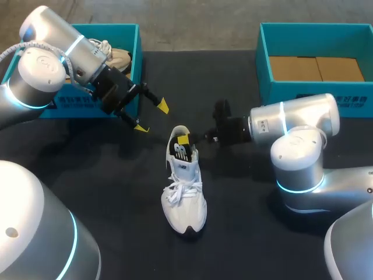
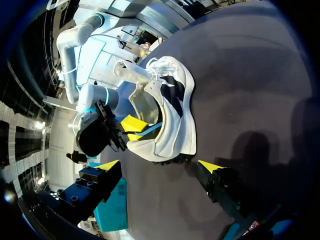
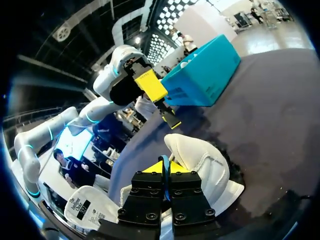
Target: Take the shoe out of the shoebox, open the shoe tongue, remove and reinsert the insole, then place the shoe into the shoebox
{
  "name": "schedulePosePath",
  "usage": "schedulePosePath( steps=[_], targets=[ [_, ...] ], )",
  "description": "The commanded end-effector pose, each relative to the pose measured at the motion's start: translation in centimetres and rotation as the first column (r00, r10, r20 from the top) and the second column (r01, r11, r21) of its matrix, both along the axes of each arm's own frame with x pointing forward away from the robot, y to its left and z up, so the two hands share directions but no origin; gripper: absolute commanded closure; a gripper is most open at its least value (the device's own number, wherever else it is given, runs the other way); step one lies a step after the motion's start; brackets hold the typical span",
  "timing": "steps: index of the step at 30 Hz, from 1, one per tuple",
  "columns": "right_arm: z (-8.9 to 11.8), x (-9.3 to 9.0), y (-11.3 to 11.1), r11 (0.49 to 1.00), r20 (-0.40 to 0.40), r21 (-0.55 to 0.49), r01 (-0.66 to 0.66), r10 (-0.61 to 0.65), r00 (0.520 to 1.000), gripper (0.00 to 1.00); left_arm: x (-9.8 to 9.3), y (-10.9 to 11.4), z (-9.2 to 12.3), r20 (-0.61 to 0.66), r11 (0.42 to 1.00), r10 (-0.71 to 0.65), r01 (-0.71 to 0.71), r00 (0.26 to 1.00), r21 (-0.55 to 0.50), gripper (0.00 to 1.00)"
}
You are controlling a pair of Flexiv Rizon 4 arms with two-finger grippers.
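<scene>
The white shoe (image 1: 183, 192) stands on the black table (image 1: 245, 233), between two teal boxes. The right gripper (image 1: 184, 140) is in its heel opening, fingers pinched on the blue insole (image 2: 149, 128). The left gripper (image 1: 152, 117) hangs spread wide beside the left shoebox (image 1: 135, 52).

Shoe (image 1: 183, 189) mid-table, heel mouth blocked by right gripper (image 1: 184, 140) pinching insole (image 2: 150, 129), left gripper (image 1: 152, 116) spread wide beside left shoebox (image 1: 138, 52), passage over table (image 1: 116, 186) along both shoe flanks, toe end unobstructed, right shoebox (image 1: 309, 90) well apart.
</scene>
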State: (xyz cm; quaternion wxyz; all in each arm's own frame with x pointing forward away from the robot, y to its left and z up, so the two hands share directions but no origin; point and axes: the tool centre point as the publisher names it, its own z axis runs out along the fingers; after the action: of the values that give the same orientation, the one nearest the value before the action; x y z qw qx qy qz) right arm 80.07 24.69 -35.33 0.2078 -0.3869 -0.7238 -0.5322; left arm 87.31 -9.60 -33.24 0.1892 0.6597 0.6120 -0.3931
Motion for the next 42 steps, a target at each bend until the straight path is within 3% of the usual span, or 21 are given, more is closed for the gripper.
schedulePosePath(
  steps=[1,10,17,18,20,23,42],
  targets=[
    [-0.7,-0.5,0.4,1.0,-0.008,-0.012,0.002,-0.002,1.0,1.0,0.0,0.0,0.0,0.001,1.0,0.0,0.0,1.0,0.003,0.0],
    [-1.5,-1.7,0.5,1.0,-0.025,0.001,-0.003,0.003,1.0,1.0,0.0,0.0,0.0,0.001,1.0,0.0,0.0,1.0,0.003,0.0],
    [-0.5,-1.5,0.9,1.0,0.019,0.01,-0.007,0.007,1.0,1.0,0.0,0.0,0.0,0.001,1.0,0.0,0.0,1.0,0.003,0.0],
    [-0.4,-1.5,1.0,1.0,0.025,0.013,-0.007,0.006,1.0,0.88,0.0,0.0,0.0,0.001,1.0,0.0,0.0,1.0,0.003,0.0],
    [-0.1,-1.3,1.1,1.0,0.045,0.011,-0.008,0.008,0.999,0.74,0.0,0.0,0.0,0.001,1.0,0.0,0.0,1.0,0.003,0.0],
    [0.3,-1.1,1.3,1.0,0.07,0.01,-0.011,0.01,0.997,0.62,0.0,0.0,0.0,0.001,1.0,0.0,0.0,1.0,0.003,0.0],
    [3.0,-0.3,1.6,1.0,0.259,-0.022,-0.015,0.02,0.966,0.57,0.0,0.0,0.0,0.001,1.0,0.0,0.0,1.0,0.003,0.0]
  ],
)
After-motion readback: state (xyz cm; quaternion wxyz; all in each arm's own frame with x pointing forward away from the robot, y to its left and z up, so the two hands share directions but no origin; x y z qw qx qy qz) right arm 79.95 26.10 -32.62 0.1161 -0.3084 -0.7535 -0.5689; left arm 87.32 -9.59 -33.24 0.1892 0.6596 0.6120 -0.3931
